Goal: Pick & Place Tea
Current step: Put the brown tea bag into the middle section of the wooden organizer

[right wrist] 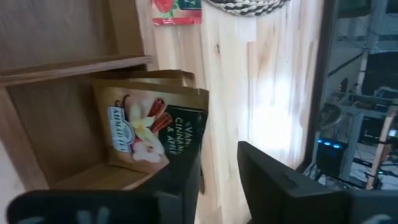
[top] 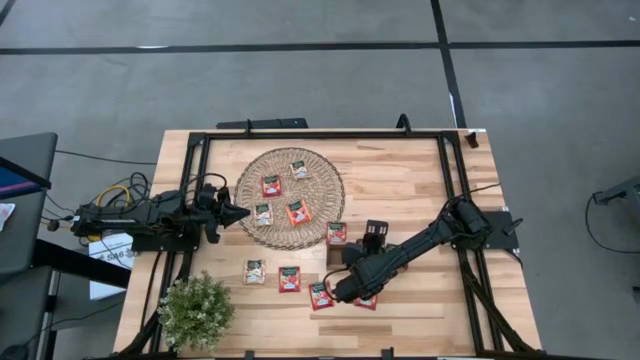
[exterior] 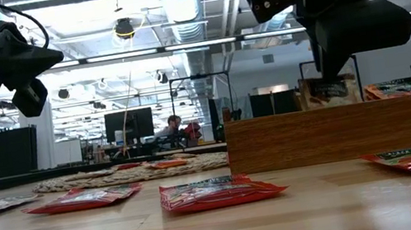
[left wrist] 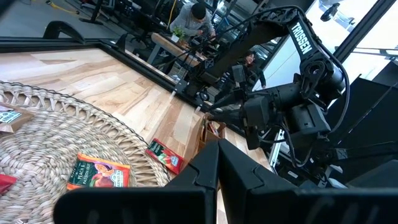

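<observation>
Right gripper (right wrist: 217,180) hangs parted right over the wooden tray's (right wrist: 68,62) inner compartment, nothing held, a brown tea sachet (right wrist: 149,127) standing on edge directly beneath its fingers.

The tea sachets (top: 289,279) are mostly red-orange with small central pictures; a few are beige-white (top: 254,271). The sachet in the brown wooden tray (right wrist: 62,112) is tan with a dark green panel (right wrist: 152,134). The round mat (top: 290,196) is woven straw-beige.
</observation>
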